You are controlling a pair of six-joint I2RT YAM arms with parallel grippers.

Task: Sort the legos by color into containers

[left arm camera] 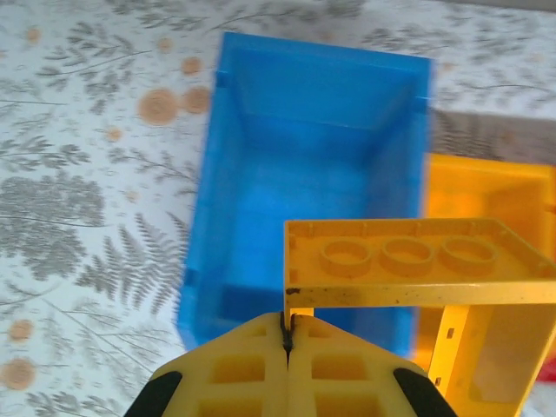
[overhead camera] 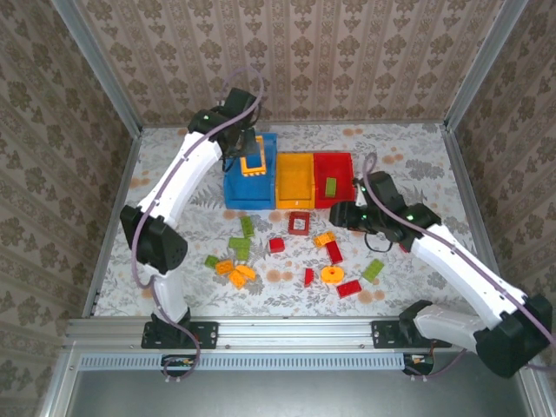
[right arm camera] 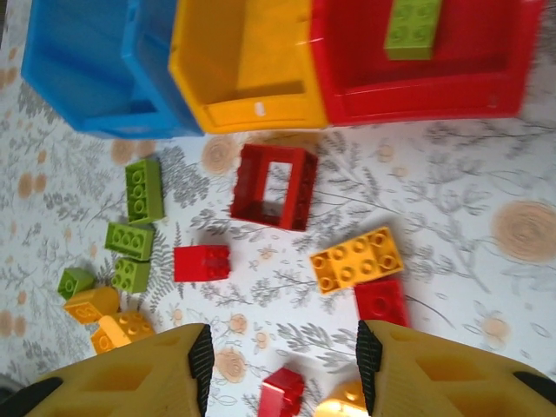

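My left gripper [left arm camera: 287, 326] is shut on the thin lower edge of an orange-yellow frame lego [left arm camera: 408, 269]. It holds the piece above the blue container [left arm camera: 304, 174], with the yellow container [left arm camera: 491, 195] just to the right. From above, this gripper [overhead camera: 250, 153] and its frame lego [overhead camera: 253, 163] hang over the blue container [overhead camera: 252, 195]. My right gripper [right arm camera: 285, 369] is open above loose legos, a small red brick [right arm camera: 282, 393] below the gap. The red container [right arm camera: 417, 91] holds a green brick [right arm camera: 413, 28].
Loose on the table lie a red frame [right arm camera: 274, 185], a red brick [right arm camera: 201, 262], an orange plate [right arm camera: 357, 259], green bricks [right arm camera: 144, 189] and orange pieces [right arm camera: 122, 330]. The yellow container [overhead camera: 294, 180] stands between the blue and red ones. Walls close in the sides.
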